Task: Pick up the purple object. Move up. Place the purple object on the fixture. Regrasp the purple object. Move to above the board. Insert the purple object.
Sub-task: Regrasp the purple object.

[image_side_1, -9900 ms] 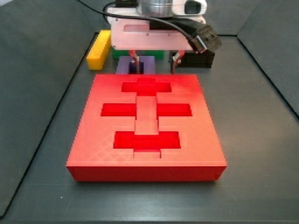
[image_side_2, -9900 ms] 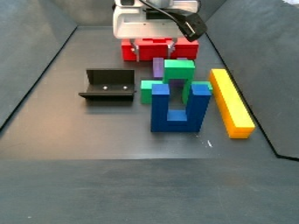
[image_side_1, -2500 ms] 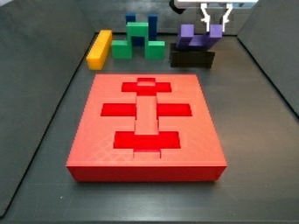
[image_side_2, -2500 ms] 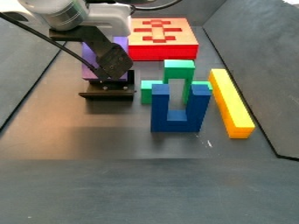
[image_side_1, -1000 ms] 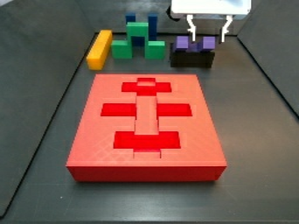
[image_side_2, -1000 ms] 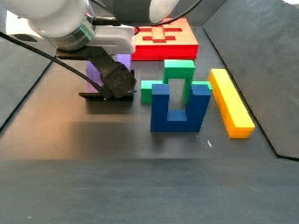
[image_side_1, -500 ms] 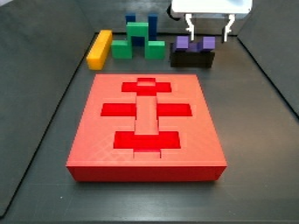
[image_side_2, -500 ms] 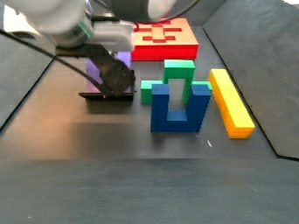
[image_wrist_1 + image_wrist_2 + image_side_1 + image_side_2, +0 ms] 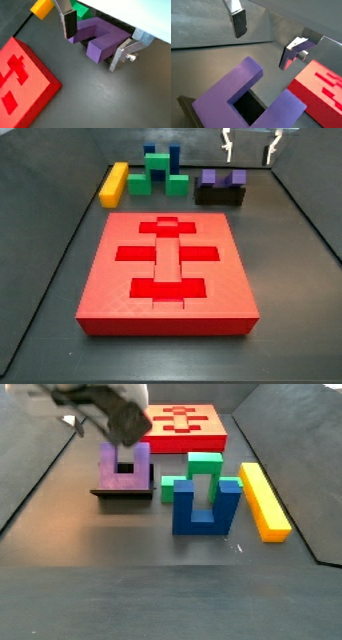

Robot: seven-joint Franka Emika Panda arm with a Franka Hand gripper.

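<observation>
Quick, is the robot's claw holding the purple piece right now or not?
Gripper: open, holding nothing, raised above the purple object, which sits on the fixture.

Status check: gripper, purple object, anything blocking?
Gripper open, above the fixture, holding nothing. Purple object sits on the fixture, prongs up. Nothing between gripper and object.

End effector (image 9: 93,41) above purple object (image 9: 100,37), jaws apart: fingers (image 9: 122,54) flat brushed silver metal, matt dark pads. Purple object smooth matt plastic, faint print texture. Board (image 9: 167,265) red plastic, finely ribbed, satin sheen. Fixture (image 9: 221,195) near-black, matt. Yellow bar (image 9: 263,500) semi-gloss plastic. Floor (image 9: 160,584) dark, dull sheen.
</observation>
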